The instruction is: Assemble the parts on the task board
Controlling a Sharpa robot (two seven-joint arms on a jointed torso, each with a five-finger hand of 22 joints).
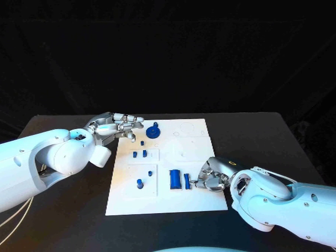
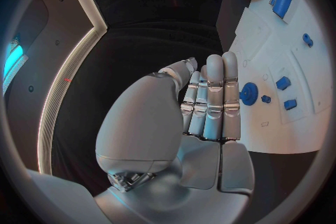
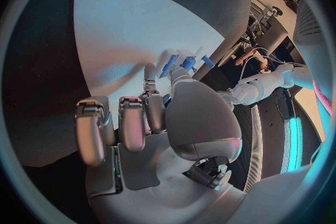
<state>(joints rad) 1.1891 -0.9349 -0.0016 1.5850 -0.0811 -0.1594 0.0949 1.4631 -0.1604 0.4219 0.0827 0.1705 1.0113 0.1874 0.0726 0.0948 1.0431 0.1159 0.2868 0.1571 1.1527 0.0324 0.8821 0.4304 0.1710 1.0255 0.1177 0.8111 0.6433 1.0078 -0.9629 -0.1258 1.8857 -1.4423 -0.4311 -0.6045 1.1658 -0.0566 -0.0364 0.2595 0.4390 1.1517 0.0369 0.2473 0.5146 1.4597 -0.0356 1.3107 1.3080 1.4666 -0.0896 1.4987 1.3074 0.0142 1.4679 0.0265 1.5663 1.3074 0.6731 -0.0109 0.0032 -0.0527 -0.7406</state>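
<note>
The white board (image 1: pixel 187 157) lies flat in the middle of the black surface (image 1: pixel 54 131), and both arms are in over it. At the board's far left corner hangs the left robot hand (image 1: pixel 116 127), its fingers (image 2: pixel 213 95) straight and pressed side by side, nothing in them, the tips just beside a round blue gear (image 1: pixel 153 130) that sits on the board. Close to that gear, a small blue peg (image 1: pixel 142 142) stands a little nearer the robot. Below it come two short blue blocks (image 1: pixel 140 154) in a raised square panel, and nearer still a blue peg (image 1: pixel 140 183) in a second panel, with a tiny blue bit (image 1: pixel 150 172) above it. Down at the board's near right, the right robot hand (image 1: pixel 211 179) has its fingers curled in at the board's edge; the right wrist view shows blue pieces lying on the board beyond the fingers. Just beside that hand, to its left, a broad blue rectangular block (image 1: pixel 175 179) lies flat, and a thin blue bar (image 1: pixel 187 181) lies between the block and the hand. Whether the hand touches the bar, I cannot tell. The board's far right part carries faint round outlines (image 1: pixel 189 127).
</note>
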